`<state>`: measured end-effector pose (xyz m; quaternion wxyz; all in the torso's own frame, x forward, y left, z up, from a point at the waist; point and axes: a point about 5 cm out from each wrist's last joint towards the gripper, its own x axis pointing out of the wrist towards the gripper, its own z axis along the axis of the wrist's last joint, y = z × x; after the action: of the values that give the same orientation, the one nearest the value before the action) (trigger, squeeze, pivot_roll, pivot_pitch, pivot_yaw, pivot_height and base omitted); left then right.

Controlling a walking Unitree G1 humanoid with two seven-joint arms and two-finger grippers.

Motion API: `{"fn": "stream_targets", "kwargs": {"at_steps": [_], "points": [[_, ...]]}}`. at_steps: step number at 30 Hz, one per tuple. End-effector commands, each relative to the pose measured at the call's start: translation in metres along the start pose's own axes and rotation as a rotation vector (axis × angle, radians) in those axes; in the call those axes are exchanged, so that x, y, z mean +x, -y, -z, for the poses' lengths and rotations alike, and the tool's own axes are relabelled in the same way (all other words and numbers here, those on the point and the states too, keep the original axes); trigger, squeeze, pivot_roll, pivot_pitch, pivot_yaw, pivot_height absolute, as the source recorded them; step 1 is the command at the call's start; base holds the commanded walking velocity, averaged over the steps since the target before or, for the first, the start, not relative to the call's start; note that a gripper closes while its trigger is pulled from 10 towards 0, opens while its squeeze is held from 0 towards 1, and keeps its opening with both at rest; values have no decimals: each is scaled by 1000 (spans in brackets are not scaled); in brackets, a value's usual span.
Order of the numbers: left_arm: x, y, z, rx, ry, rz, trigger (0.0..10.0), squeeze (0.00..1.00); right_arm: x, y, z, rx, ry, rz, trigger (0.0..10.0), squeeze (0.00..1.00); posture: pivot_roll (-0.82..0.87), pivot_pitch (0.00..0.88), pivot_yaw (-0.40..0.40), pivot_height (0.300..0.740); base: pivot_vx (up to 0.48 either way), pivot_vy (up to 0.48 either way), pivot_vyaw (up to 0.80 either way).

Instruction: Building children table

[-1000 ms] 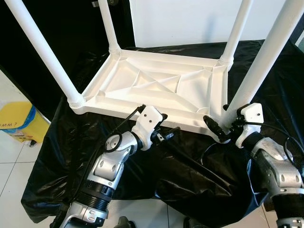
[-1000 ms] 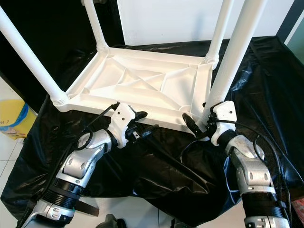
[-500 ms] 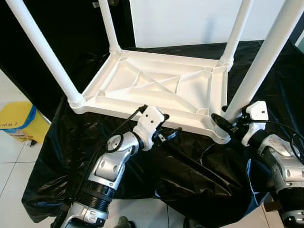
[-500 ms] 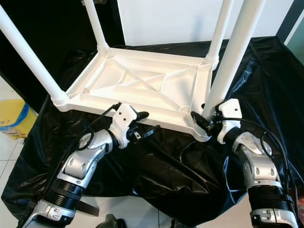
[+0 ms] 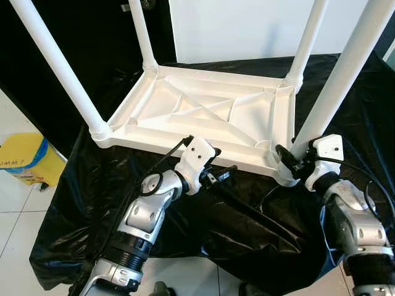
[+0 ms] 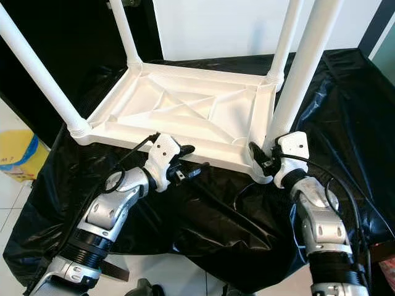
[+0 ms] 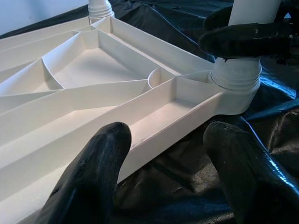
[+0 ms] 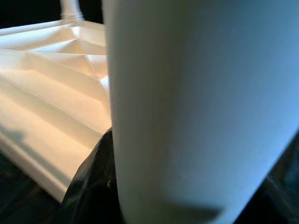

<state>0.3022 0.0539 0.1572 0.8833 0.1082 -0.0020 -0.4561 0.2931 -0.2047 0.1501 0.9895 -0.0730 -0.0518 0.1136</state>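
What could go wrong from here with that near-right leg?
1. The right pincer grips the near-right white plastic leg low at its socket, so the tall leg may lean or bind if twisted.
2. The left pincer is open and not holding the upturned white plastic tabletop, which could slide on the slick black plastic sheet.

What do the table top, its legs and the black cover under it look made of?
Table top: apparently moulded plastic, matte white, ribbed underside. Near-right leg: likely the same plastic, a smooth tube. Black cover: thin plastic sheeting, glossy and crinkled.
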Motion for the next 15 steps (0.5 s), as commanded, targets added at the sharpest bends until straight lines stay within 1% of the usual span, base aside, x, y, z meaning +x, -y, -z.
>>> {"fn": "stream_targets", "kwargs": {"at_steps": [1, 2, 3, 4, 5, 7, 9, 11, 12, 13, 15], "points": [[0, -5, 2, -8, -7, -78, 10000, 0, -5, -3, 14, -6, -75, 41, 10000, 0, -167, 77, 62, 740, 0, 0, 0], [2, -6, 2, -24, -8, -90, 10000, 0, -4, -5, 15, 10, -81, 96, 10000, 0, -176, 71, 63, 740, 0, 0, 0], [2, -6, 2, -24, -8, -90, 10000, 0, -4, -5, 15, 10, -81, 96, 10000, 0, -176, 71, 63, 740, 0, 0, 0], [3, -7, 4, -54, -12, -110, 10000, 0, -4, -10, 17, 36, -88, 184, 10000, 0, -179, 70, 63, 740, 0, 0, 0], [3, -7, 4, -54, -12, -110, 10000, 0, -4, -10, 17, 36, -88, 184, 10000, 0, -179, 70, 63, 740, 0, 0, 0], [5, -8, 5, -85, -14, -132, 10000, 0, -3, -20, 17, 53, -87, 255, 10000, 0, -180, 68, 64, 740, 0, 0, 0], [5, -8, 5, -93, -14, -138, 10000, 0, -4, -23, 16, 57, -87, 273, 10000, 0, -180, 68, 64, 740, 0, 0, 0], [7, -8, 7, -131, -13, -172, 10000, 0, -4, -34, 17, 107, -92, 316, 10000, 0, -175, 62, 59, 740, 0, 0, 0], [7, -8, 7, -131, -13, -172, 10000, 0, -4, -34, 17, 107, -92, 316, 10000, 0, -175, 62, 59, 740, 0, 0, 0], [7, -8, 8, -155, -10, -192, 10000, 0, -5, -39, 18, 129, -94, 346, 10000, 0, -176, 59, 58, 740, 0, 0, 0], [9, -7, 8, -203, 2, -224, 10000, 0, -5, -46, 18, 144, -92, 403, 10000, 0, -171, 60, 53, 740, 0, 0, 0]]}}
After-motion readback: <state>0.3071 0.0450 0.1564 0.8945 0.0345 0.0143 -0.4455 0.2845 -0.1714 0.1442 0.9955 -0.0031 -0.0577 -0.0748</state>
